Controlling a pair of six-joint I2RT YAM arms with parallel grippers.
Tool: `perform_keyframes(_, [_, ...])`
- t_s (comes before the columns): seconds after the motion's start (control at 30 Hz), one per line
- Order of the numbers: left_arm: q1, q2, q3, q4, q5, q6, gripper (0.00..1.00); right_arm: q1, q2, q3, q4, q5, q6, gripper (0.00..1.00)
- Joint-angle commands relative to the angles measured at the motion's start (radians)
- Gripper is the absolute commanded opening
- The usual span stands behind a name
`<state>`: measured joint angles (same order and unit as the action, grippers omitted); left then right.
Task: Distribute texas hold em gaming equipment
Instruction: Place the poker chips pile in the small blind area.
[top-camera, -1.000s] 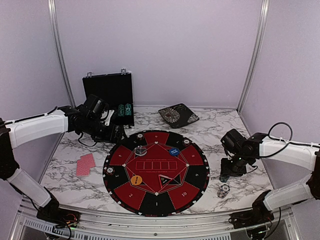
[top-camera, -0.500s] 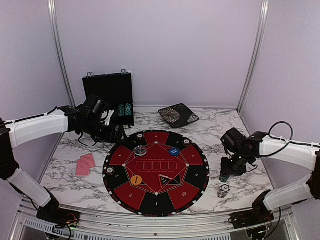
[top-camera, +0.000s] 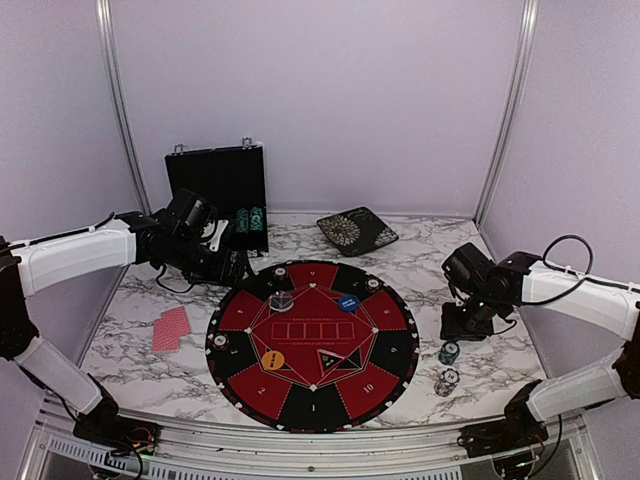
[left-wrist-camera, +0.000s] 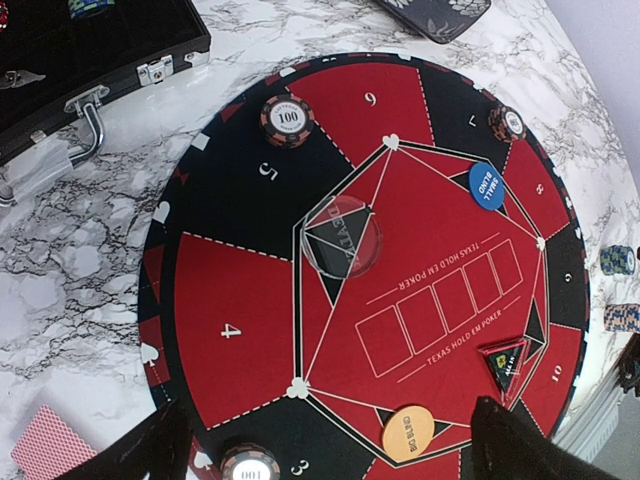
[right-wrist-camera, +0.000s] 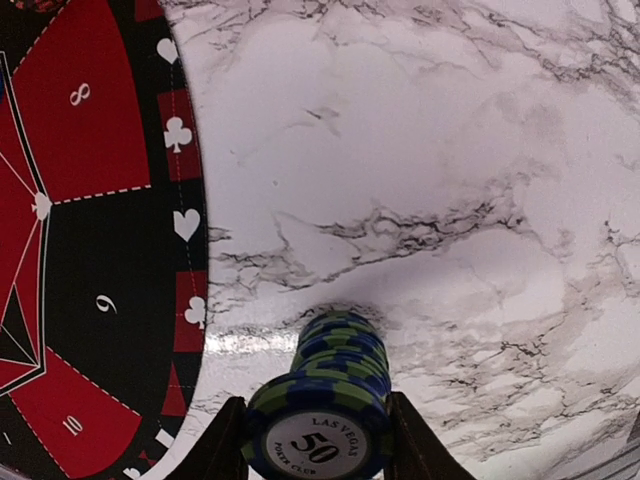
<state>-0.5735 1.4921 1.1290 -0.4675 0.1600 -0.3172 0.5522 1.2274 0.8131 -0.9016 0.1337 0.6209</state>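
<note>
Lettering first. The top of the green-and-blue striped poker chip stack (right-wrist-camera: 320, 400) says "50", with "LAS VEGAS" above it and "POKER CLUB" below. The big round red-and-black mat (left-wrist-camera: 230, 290) has "TEXAS HOLD EM POKER" printed along its row of five card boxes. It also has seat numbers round the rim, with 4, 5 and 6 the clearest. The red-and-white striped chip (left-wrist-camera: 287, 118) by seat 5 reads "100". The small blue button disc (left-wrist-camera: 486, 185) reads "SMALL BLIND", and the clear round button disc (left-wrist-camera: 342, 240) looks like "DEALER". The small orange button disc (left-wrist-camera: 408, 432) has writing too, but I can't read it cleanly.

Now your arms. The right one comes in from 3 o'clock with the elbow folded. Its wrist tips down over the white marble table (top-camera: 420, 270), just off the mat's 4 o'clock edge. Your right gripper (right-wrist-camera: 318, 445) holds the top of that 50 stack, lifted clear of the rest, which stands on the marble. A white-and-black striped chip stack (top-camera: 446, 381) sits just beside the 50 stack, at 6 o'clock from it.

Your left arm stretches in from 9 o'clock to the mat's 11 o'clock edge, just in front of the black hinged case (top-camera: 218, 185). Your left gripper (left-wrist-camera: 325, 450) is spread wide and looks down on the mat. The red-backed playing cards (top-camera: 170, 328) lie on the marble off the mat's 9 o'clock side.
</note>
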Motion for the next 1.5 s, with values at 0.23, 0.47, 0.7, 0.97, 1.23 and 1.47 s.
perform_keyframes(0.23, [0.011, 0.004, -0.011, 0.013, 0.012, 0.006, 0.99, 0.019, 0.138, 0.201, 0.022, 0.034, -0.072, 0.29])
perform_keyframes(0.47, [0.012, 0.008, -0.011, 0.012, 0.011, 0.006, 0.99, 0.03, 0.263, 0.292, 0.076, 0.028, -0.121, 0.28])
perform_keyframes(0.7, [0.017, 0.01, -0.011, 0.013, 0.01, 0.004, 0.99, 0.043, 0.401, 0.426, 0.097, 0.034, -0.181, 0.27])
perform_keyframes(0.97, [0.024, 0.014, -0.011, 0.012, 0.013, 0.004, 0.99, 0.052, 0.61, 0.666, 0.086, 0.047, -0.27, 0.26])
perform_keyframes(1.23, [0.039, 0.022, -0.011, 0.013, 0.026, 0.006, 0.99, 0.059, 0.817, 0.928, 0.055, 0.043, -0.365, 0.26])
perform_keyframes(1.47, [0.046, 0.024, -0.013, 0.016, 0.031, 0.006, 0.99, 0.061, 0.946, 1.094, 0.034, 0.047, -0.418, 0.25])
